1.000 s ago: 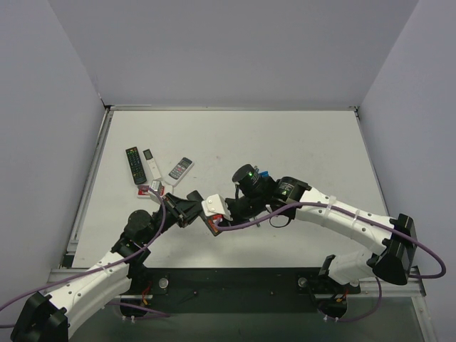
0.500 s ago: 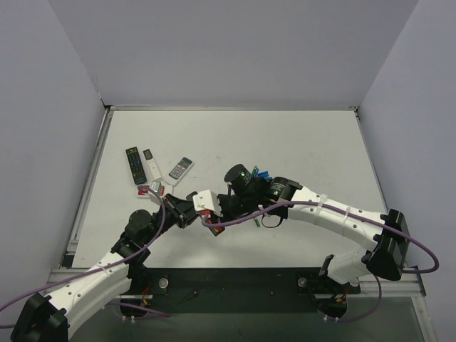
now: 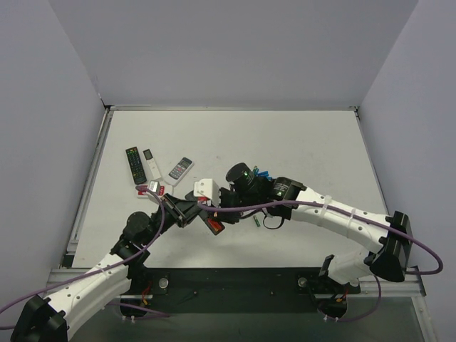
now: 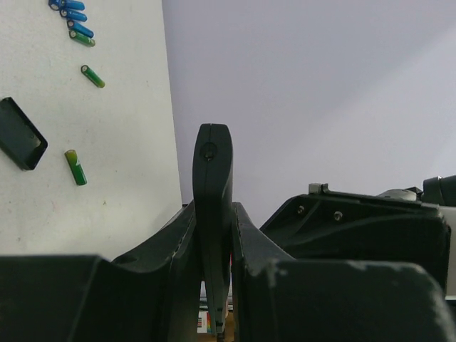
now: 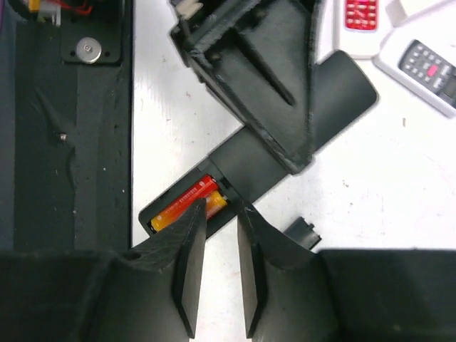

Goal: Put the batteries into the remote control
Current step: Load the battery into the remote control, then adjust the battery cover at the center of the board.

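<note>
we can read no writing: the print on the orange-red batteries (image 5: pixel 187 204) is a blur, and the key labels on the red-and-white remote (image 5: pixel 360 16) and the grey remote (image 5: pixel 426 65) beyond the left gripper (image 4: pixel 212 208) are too small.

the left gripper is clamped on the remote control (image 4: pixel 212 157), pinching the slim black bar by its flat faces. the right gripper (image 5: pixel 221 212) hovers with its fingers a narrow gap apart and nothing between them, its tips right over the open compartment at the bar's free end.

the right wrist view alone shows the two orange-red batteries lying side by side in that compartment (one fingertip overlaps the inner end of a cell). it also shows the small black cover (image 5: pixel 302 234) on the table (image 3: pixel 299 142) just beside the right gripper's tips.

the left wrist view sees the bar edge-on, so the compartment is hidden there. off to one side of that hand it shows loose green cells (image 4: pixel 92 76) and, farther out, blue cells (image 4: pixel 70 12).

only the top view takes in the black remote with coloured buttons (image 3: pixel 135 164), well beyond the left gripper.
</note>
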